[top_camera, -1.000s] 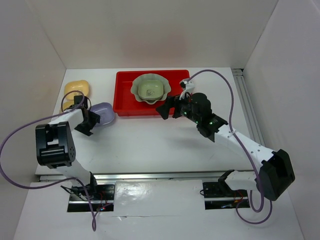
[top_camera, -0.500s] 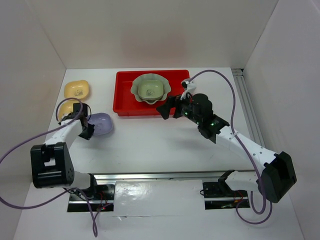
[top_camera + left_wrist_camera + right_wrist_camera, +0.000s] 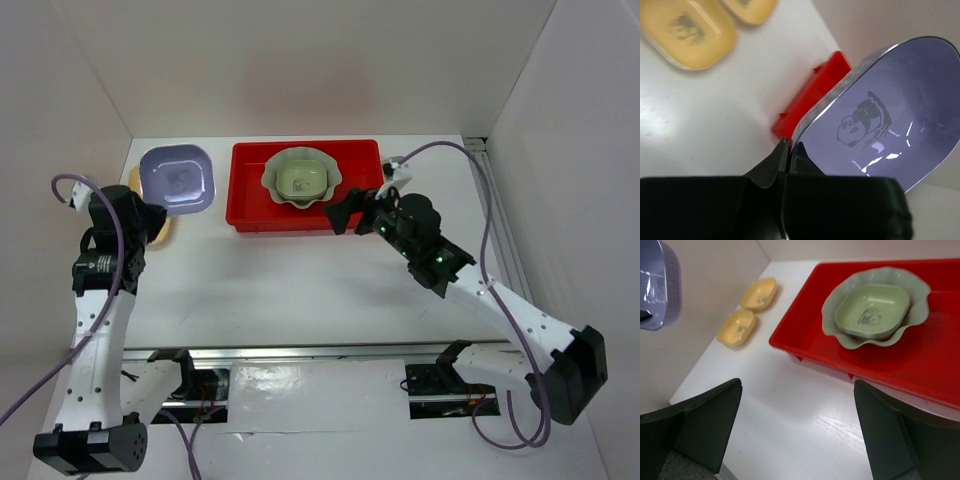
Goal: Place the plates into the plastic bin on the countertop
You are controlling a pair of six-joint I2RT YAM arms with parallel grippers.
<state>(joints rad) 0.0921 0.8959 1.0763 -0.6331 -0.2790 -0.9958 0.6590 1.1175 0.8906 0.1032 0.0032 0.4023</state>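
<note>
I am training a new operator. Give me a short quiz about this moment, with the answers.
1. True or false: the left gripper grips the lavender plate by its rim, held above the countertop.
2. Which small dish sits inside the scalloped green dish in the red bin? A yellow; B olive green; C lavender.
3. How many dishes lie on the countertop, outside the bin?
Key: 1 true; 2 B; 3 two, the yellowish dishes.

No lettering, brand or number readable anywhere. Only printed pictures: a panda cartoon on the lavender dish point(image 3: 880, 115), no words with it. There are dark motifs on a yellow dish point(image 3: 690, 32) and the small green dish point(image 3: 872, 310), too blurred to read.
</note>
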